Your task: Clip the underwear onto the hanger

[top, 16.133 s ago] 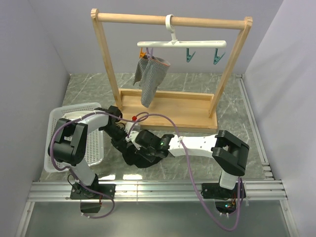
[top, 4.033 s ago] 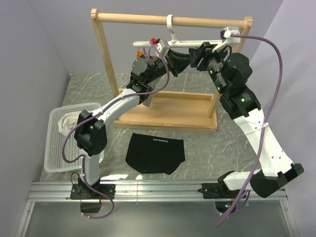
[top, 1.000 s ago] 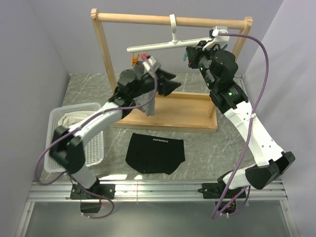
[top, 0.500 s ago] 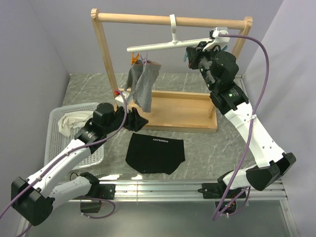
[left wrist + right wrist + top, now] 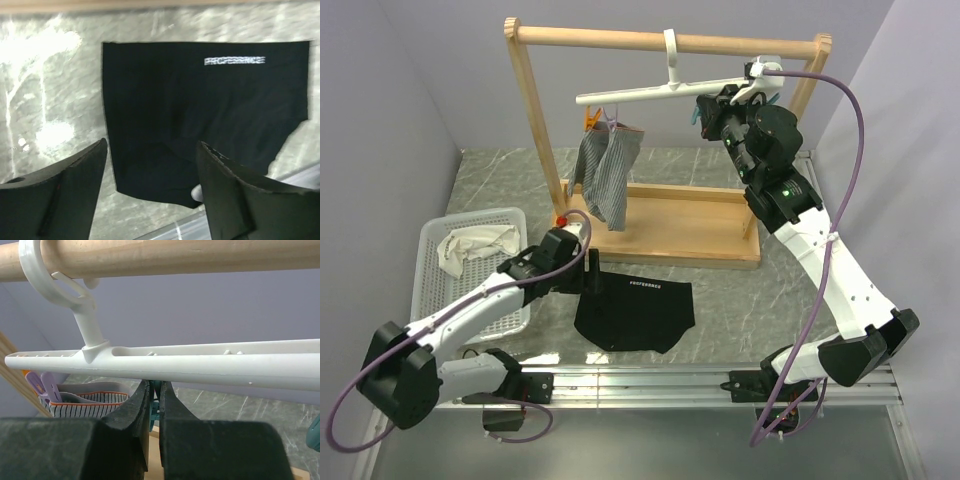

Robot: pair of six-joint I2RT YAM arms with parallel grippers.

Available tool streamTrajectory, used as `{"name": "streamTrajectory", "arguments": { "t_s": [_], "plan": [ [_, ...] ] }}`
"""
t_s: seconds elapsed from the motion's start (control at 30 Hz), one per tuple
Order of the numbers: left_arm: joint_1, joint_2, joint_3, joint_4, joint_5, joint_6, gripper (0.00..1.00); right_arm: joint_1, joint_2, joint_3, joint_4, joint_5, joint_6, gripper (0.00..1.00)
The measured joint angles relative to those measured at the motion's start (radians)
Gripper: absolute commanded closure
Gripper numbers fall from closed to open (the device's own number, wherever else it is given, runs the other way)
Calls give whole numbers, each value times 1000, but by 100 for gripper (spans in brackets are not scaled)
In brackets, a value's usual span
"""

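The underwear (image 5: 633,315) lies flat on the marbled tabletop (image 5: 740,300) in the strip between the wooden rack's (image 5: 535,120) base board and the metal rail (image 5: 640,380) along the near edge. Its lower hem sits close to that rail. To its right is bare tabletop, then the raised right arm before the side wall. To its left is a white basket (image 5: 516,312) holding a cream cloth (image 5: 470,243). The brief's long axis runs left to right, with the waistband and its white lettering toward the rack and the narrower crotch toward the rail. The left gripper (image 5: 150,150) hangs low over the garment's left part, its jaws spread wide, gripping nothing. They do not touch the cloth. Up on the rack's top pole hangs the hanger (image 5: 660,93), its bar tilted with the left end lower. An orange clip (image 5: 591,120) there holds a grey striped garment (image 5: 605,175). The right gripper (image 5: 154,390) sits just under the bar's right half, its fingers pressed almost together on a teal clip (image 5: 155,410).
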Motion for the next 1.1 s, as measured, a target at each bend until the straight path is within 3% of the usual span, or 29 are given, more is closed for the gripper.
{"name": "streamTrajectory", "arguments": {
  "t_s": [0.4, 0.63, 0.8, 1.1],
  "plan": [
    [-6, 274, 20, 63, -87, -8, 17, 0, -3, -5, 2, -4, 6, 100],
    [-63, 323, 29, 121, -79, -11, 17, 1, -12, -10, 2, -8, 3, 100],
    [-127, 380, 63, 145, -76, -8, 19, 1, -13, -13, 3, -11, 2, 100],
    [-150, 472, 140, 188, -89, -4, 31, 1, -14, -14, 3, -12, 2, 100]
  ]
}}
